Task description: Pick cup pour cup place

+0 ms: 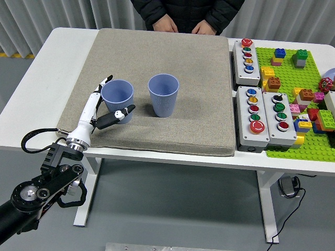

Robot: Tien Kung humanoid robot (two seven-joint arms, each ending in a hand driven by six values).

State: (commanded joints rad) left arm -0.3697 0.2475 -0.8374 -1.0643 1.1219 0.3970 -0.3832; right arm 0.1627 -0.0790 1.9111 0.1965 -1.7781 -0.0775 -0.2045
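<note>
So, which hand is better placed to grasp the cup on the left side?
The left hand: its open fingers already bracket the left cup on the mat. No right hand is in view.

Single high head view, forward and down over the white table (68, 39).

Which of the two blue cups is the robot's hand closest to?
The left blue paper cup, nearer the mat's left edge. The left hand brackets it with spread fingers, while the right blue paper cup stands alone mid-mat.
</note>
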